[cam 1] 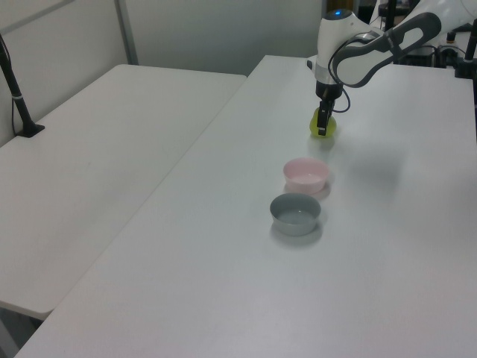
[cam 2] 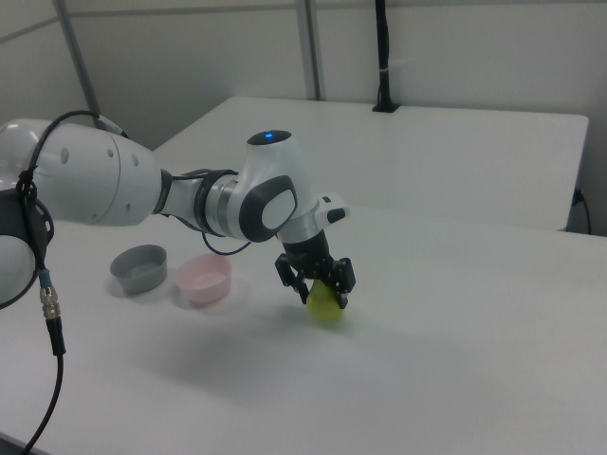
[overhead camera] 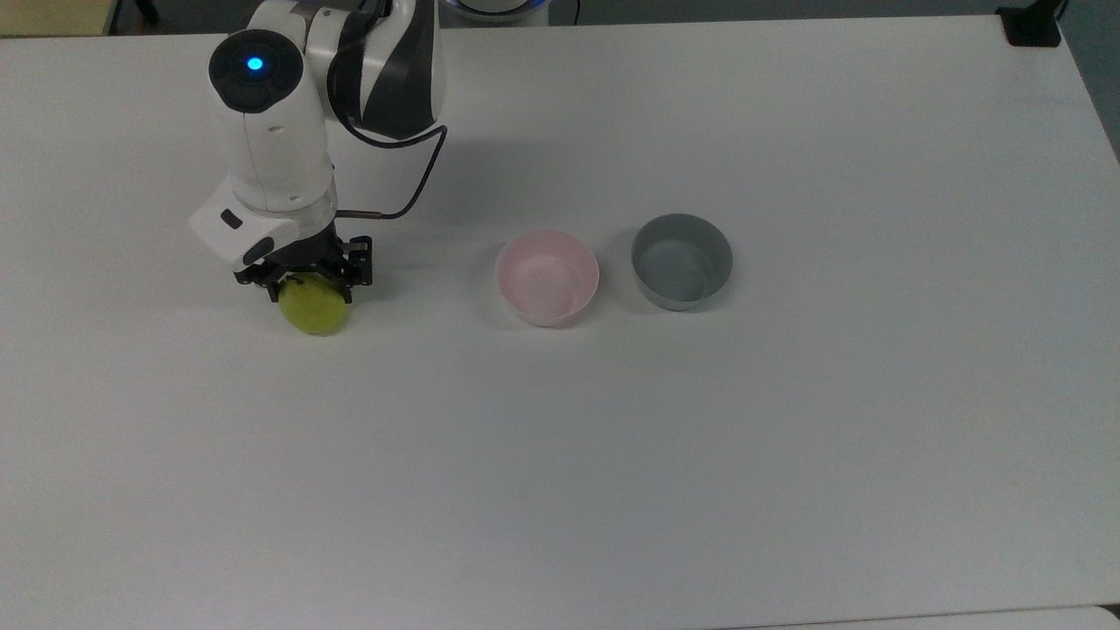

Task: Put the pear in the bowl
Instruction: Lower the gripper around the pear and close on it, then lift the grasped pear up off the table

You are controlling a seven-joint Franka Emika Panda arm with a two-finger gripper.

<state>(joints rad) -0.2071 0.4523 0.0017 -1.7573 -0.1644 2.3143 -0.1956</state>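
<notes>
Two bowls are sitting side by side on the white counter: the pink bowl and a grey bowl. I am seeing the tool pointing down with its fingers closing around the pear, which is resting on the counter well apart from the pink bowl, toward the top view's left
</notes>
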